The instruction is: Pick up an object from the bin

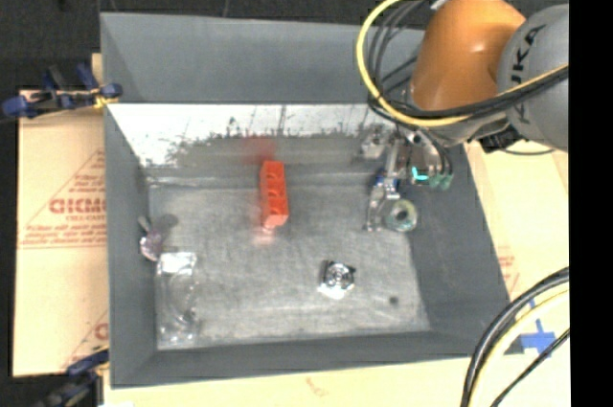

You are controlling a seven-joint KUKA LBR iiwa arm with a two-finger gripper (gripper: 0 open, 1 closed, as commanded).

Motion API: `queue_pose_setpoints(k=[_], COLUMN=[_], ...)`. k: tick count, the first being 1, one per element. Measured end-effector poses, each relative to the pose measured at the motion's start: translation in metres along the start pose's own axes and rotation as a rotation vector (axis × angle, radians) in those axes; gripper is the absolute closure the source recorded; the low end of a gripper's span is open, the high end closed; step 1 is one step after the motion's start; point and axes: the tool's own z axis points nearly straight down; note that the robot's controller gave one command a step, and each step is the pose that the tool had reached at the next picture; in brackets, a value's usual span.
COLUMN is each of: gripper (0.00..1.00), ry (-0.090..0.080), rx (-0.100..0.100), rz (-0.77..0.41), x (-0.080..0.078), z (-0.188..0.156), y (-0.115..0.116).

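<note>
Closest to the camera, in the front left corner of the grey metal bin (287, 359), there's a crumpled bit of clear plastic wrap (178, 305) lying flat on the floor, with a shinier lump at its back end. To the right of that, about the middle of the front half, sits a small crumpled silvery foil wad (336, 278), well apart from everything else.

A bit further back on the left, just behind the clear wrap, is a small greyish-purple piece (153, 239); it's too small to tell what it actually is.

Over on the right side of the floor is a small greyish-green ring-shaped thing (401, 216), looking kind of like a little roll of tape lying near the right wall. The gripper (376, 215) is down low just to the left of it, right beside it. Can't tell whether they actually touch, and honestly can't tell whether the pincer is spread or pressed together. Nothing shows pinched in it.

Further back, roughly mid-bin, a red studded plastic brick (274, 194) lies lengthwise, pointing toward the back wall, well apart from the gripper.

Behind and above all that, the arm's orange cover (465, 51) with looping black and yellow cables (369, 60) hangs over the back right corner.
</note>
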Motion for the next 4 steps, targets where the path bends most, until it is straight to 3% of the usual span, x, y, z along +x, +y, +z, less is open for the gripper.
queue_pose_setpoints(k=[1,2,3,4], gripper=[0.00,0.00,1.00,0.00], ry=[-0.003,-0.009,-0.009,-0.007], rx=[0.000,-0.001,0.001,0.001], rz=[-0.295,-0.493,-0.494,-0.495], x=[0.029,0.122,0.121,0.121], z=[0.030,0.122,0.120,0.120], y=[-0.011,0.035,0.033,0.033])
